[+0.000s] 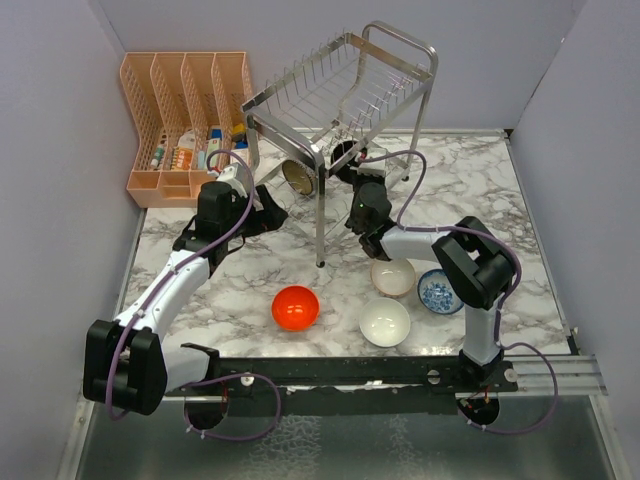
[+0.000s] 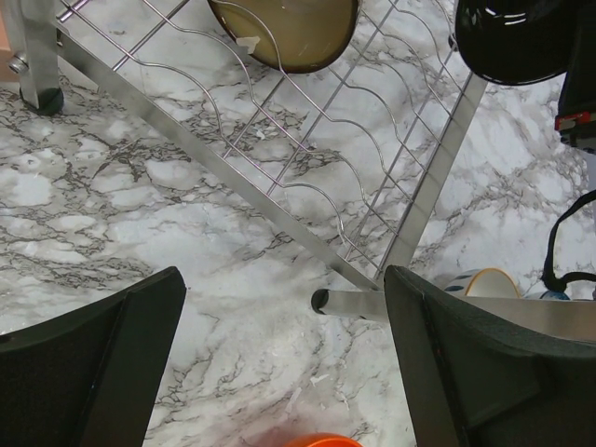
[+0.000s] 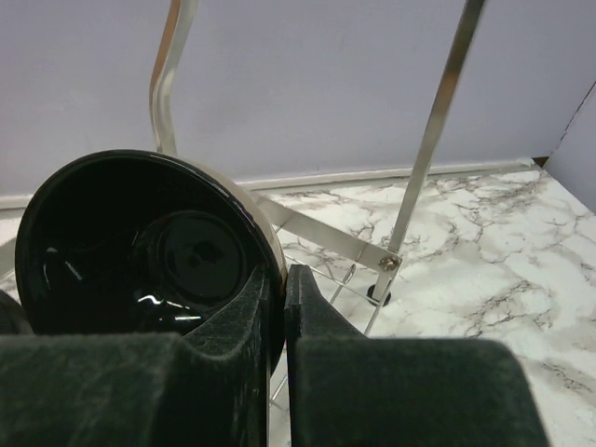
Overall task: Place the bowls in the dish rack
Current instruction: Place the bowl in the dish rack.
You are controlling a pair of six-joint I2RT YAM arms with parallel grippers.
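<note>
The steel wire dish rack (image 1: pixel 340 95) stands at the back middle. On its lower tier a brown bowl (image 1: pixel 298 177) stands on edge, also seen as the brown bowl (image 2: pixel 289 33) in the left wrist view. My right gripper (image 3: pixel 284 279) is shut on the rim of a dark glossy bowl (image 3: pixel 140 251), held on edge at the lower tier (image 1: pixel 343 155). My left gripper (image 2: pixel 284 307) is open and empty above the marble by the rack's front leg (image 2: pixel 358 303). A red bowl (image 1: pixel 296 307), white bowl (image 1: pixel 385 322), beige bowl (image 1: pixel 392 277) and blue-patterned bowl (image 1: pixel 438 291) sit on the table.
A peach plastic slotted organiser (image 1: pixel 185 115) with small bottles stands at the back left. The rack's legs and front bar (image 2: pixel 214 158) lie close ahead of my left gripper. Grey walls close in the table on three sides.
</note>
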